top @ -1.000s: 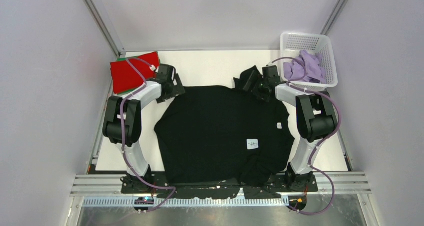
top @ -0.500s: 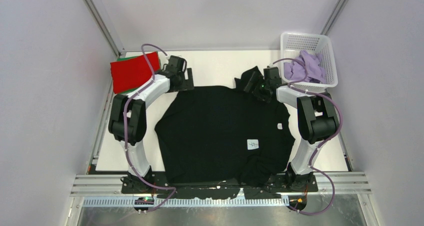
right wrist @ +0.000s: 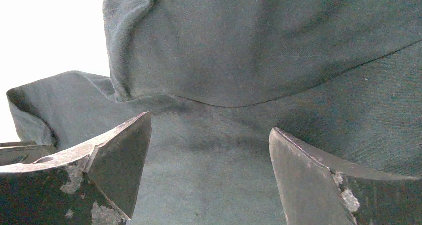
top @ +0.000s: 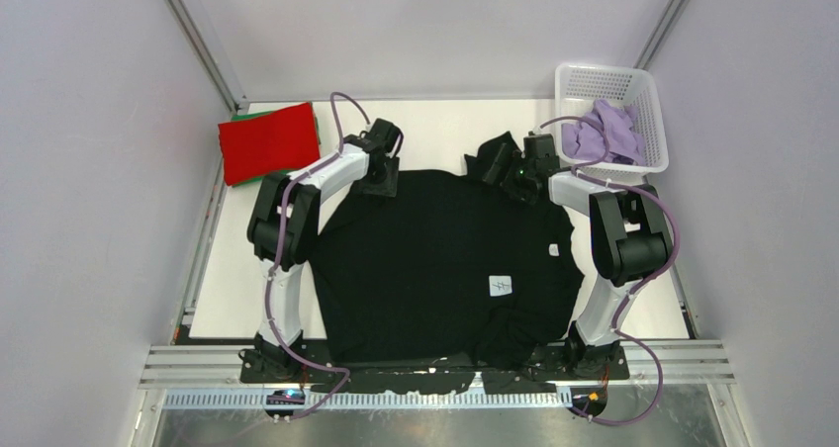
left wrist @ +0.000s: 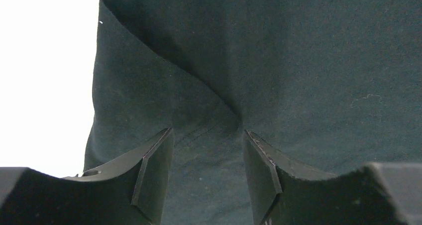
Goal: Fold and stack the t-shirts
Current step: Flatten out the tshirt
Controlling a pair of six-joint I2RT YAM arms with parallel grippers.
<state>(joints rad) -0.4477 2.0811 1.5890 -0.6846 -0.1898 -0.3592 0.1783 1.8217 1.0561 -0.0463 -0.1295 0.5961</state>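
Observation:
The large black t-shirt (top: pixel 435 259) lies spread over the table, its small white tag (top: pixel 502 285) facing up. My left gripper (top: pixel 381 175) is at the shirt's far left edge. In the left wrist view (left wrist: pixel 206 135) its jaws stand open astride a raised fold of the black cloth (left wrist: pixel 298 60). My right gripper (top: pixel 514 175) is at the bunched far right sleeve. In the right wrist view (right wrist: pixel 209 123) its jaws stand wide open over black cloth (right wrist: pixel 249 46). The folded red t-shirt (top: pixel 269 142) lies at the far left on a green one (top: pixel 242 117). The lavender t-shirt (top: pixel 608 131) is in the basket.
A white mesh basket (top: pixel 594 69) stands at the far right corner of the table. The black shirt's hem hangs over the table's near edge by the arm bases. Grey walls close in the left, right and back sides.
My left arm has swung right, from beside the red t-shirt to the far left edge of the black t-shirt. The right arm has barely moved.

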